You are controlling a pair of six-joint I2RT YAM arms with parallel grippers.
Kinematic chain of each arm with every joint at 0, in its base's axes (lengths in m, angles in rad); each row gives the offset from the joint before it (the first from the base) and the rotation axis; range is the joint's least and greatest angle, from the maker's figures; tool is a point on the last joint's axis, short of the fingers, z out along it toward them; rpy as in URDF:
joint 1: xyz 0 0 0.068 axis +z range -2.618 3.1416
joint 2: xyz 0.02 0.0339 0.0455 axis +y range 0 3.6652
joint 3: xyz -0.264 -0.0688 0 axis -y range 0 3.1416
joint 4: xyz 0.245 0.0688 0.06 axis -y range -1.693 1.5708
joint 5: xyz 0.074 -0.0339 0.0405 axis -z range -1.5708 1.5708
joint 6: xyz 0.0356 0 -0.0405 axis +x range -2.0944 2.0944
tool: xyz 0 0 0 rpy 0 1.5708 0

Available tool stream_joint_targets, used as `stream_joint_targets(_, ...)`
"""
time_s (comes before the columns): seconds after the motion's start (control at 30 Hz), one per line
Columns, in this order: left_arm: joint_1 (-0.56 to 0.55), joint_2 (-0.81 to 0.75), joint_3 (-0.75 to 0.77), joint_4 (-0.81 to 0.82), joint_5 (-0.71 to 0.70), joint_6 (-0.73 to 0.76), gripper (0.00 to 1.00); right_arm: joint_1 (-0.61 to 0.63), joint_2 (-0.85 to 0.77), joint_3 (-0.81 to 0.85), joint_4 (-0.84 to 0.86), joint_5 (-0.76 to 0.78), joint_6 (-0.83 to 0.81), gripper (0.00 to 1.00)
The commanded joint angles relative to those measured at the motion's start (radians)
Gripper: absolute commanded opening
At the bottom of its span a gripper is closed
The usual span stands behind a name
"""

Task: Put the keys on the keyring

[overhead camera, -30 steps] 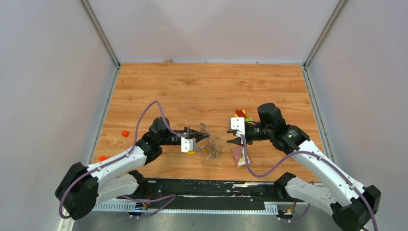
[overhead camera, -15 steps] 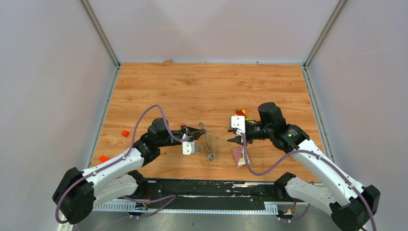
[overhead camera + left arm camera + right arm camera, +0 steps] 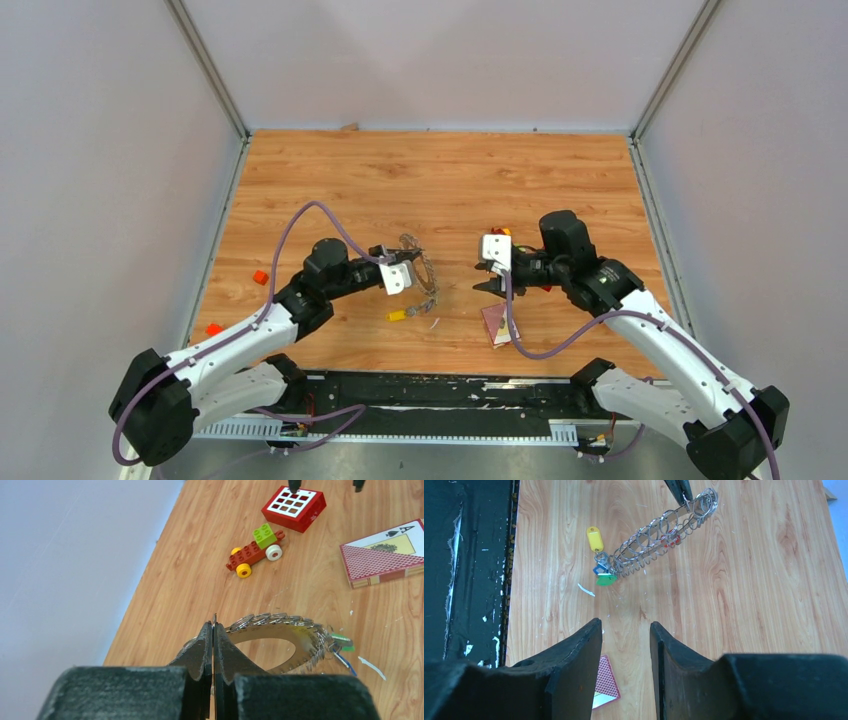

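wooden table (image 3: 440, 170) between pale walls (image 3: 440, 60); keyring (image 3: 659, 535) pinched in clenched left gripper (image 3: 213, 630), right gripper (image 3: 625, 626) released, empty, near keyring.

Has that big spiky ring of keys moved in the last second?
Yes. The keyring, pinched in the left gripper, has moved up the top view, away from the black rail at the table's near edge, and slightly leftward.

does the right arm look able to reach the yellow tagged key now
Probably yes: the right hand is open and empty, mostly bare wood lies before the yellow-tagged key, and the left hand pinches the keyring at its other end.
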Motion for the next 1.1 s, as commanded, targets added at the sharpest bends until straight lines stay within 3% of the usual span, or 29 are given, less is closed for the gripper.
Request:
stream_joint_targets(0.0, -0.006, -0.013, 0.056, 0.052, -0.075, -0.07, 0.0, -0.006, -0.008, -0.009, 0.051, -0.003, 0.017, 0.41)
stream_joint_targets(0.4, -0.006, -0.021, 0.122, -0.02, -0.247, -0.226, 0.0, -0.006, -0.009, -0.009, 0.052, -0.007, 0.02, 0.41)
stream_joint_targets(0.87, 0.001, -0.01, 0.18, -0.107, -0.245, -0.358, 0.0, -0.007, -0.007, -0.002, 0.06, -0.01, 0.029, 0.42)
stream_joint_targets(1.07, 0.049, 0.005, 0.23, -0.164, -0.288, -0.415, 0.0, -0.005, 0.067, 0.02, 0.093, -0.03, 0.073, 0.45)
